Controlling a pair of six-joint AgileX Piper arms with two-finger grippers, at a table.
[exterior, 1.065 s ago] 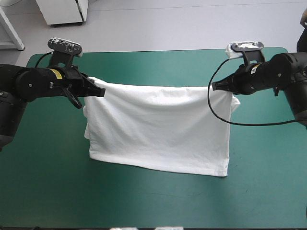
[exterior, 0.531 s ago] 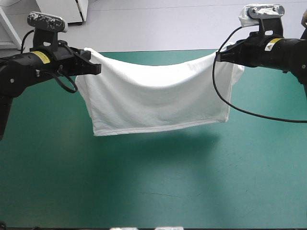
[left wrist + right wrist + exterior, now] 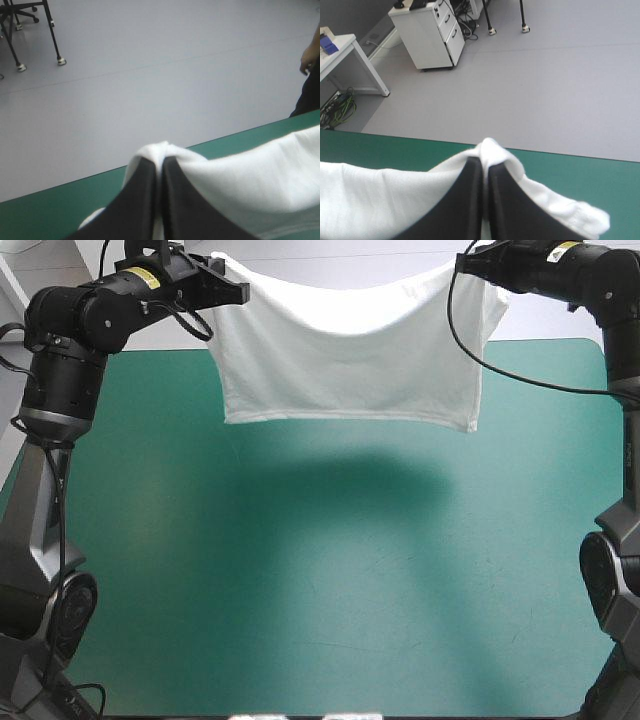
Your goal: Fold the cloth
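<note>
- White, short-sleeved fabric T-shirt (image 3: 345, 360) is up in the air, strung out like a banner above the far half of the broad table (image 3: 300, 580) with its teal-green cover
- And the left gripper (image 3: 238, 290), two black fin-shaped fingers, is clenched on one top corner: in its wrist view the fingers meet in a pointed arch with a puff of white cloth bunched over the tips
- Same story at the right gripper (image 3: 462, 264), clamped tight on the other top corner, cloth rolled around its tips
- Between the two grips the top edge sags in a shallow curve; the bottom hem hangs fairly straight, well clear of the table, nothing touching
- A soft dark shadow (image 3: 340, 475) lies on the table below the hem, which confirms the whole garment is airborne
- Judgement call: this reads as the lift-and-spread stage, with the fold itself not yet begun
- To do it well from here, hold both corners at equal height over the table and equally far from its far edge, so the hem hangs square
- Ease the grippers apart just enough to take out that sag; too much pull and a corner may slip from the pinch
- Then let the hem meet the table first and lay the rest down smoothly, so no wrinkles get trapped
- Watch the grips: each pinch holds only a small bunch of cloth, so any jerk could shake it loose
</note>
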